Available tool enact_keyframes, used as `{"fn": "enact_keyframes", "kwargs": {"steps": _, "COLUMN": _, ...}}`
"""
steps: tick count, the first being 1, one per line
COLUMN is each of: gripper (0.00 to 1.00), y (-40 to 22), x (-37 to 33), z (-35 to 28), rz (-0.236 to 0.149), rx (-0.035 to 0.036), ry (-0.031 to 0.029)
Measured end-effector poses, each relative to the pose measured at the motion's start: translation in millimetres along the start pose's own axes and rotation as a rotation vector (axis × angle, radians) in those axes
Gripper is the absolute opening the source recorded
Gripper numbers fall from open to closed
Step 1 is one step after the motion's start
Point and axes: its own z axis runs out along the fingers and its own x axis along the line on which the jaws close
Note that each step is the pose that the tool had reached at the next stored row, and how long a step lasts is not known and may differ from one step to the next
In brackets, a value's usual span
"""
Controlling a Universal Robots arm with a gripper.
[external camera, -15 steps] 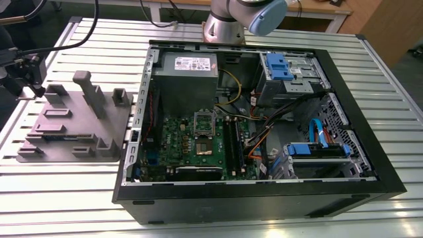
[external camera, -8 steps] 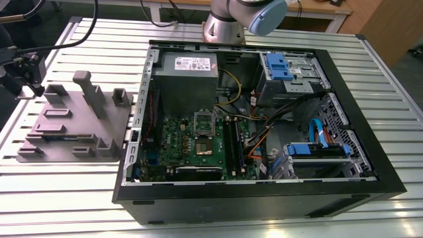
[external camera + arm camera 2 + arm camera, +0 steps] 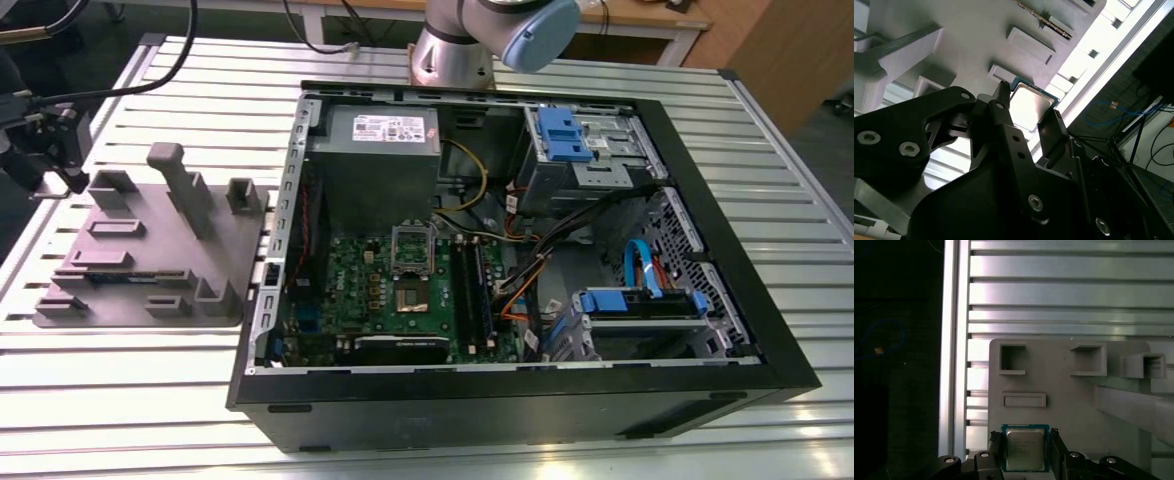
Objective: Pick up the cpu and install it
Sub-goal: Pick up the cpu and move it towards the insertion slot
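Fingers stand parted, flanking the cpu at the tray's edge; they hold it by its edges.

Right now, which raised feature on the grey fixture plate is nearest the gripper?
The low flat rectangular pad beside the silvery square cpu; the hollow square pockets lie farther off.

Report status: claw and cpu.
Claw closed on cpu. Cpu held clear of grey fixture plate. Nothing blocking the claw.

The square, silvery-topped cpu is held in the gripper, near the grey tray's edge.
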Motion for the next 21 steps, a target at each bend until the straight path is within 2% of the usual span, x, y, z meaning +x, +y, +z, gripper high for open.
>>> {"fn": "enact_keyframes", "kwargs": {"steps": 21, "gripper": 0.47, "y": 0.3, "x": 0.0, "z": -5.9, "rz": 0.0, "rx": -0.0001, "ry": -0.0001}}
